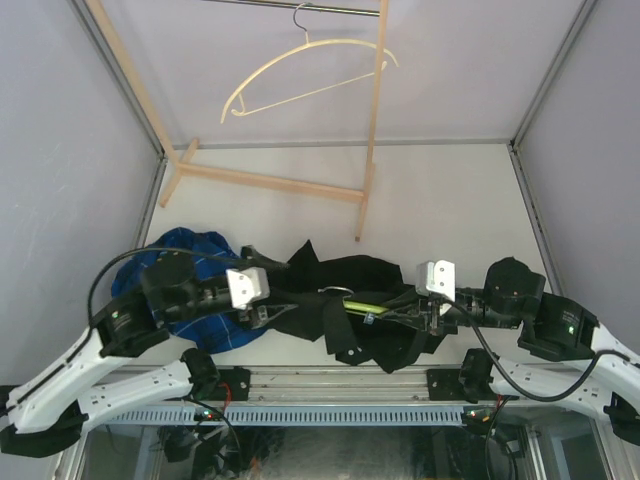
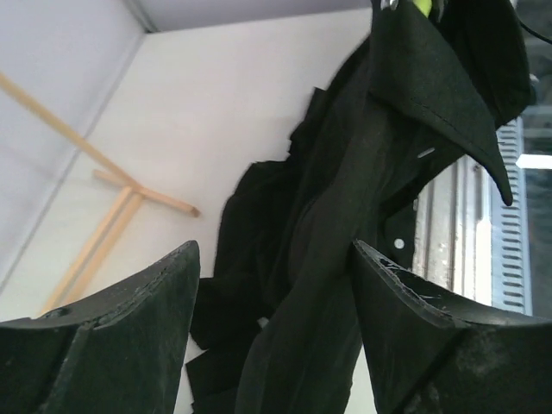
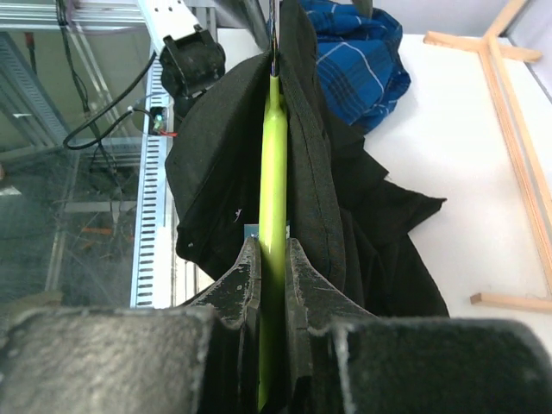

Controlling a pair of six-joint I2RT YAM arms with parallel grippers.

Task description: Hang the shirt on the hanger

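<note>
two grippers: right gripper (image 3: 272,255) clamped on hanger (image 3: 273,155) within shirt (image 3: 216,147), clearest from its wrist view; left gripper (image 2: 274,263) spread apart.

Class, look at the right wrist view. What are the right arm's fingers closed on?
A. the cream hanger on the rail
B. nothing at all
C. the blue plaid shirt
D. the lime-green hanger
D: the right arm's fingers press against both sides of the lime-green hanger, with the black shirt draped around it.
</note>
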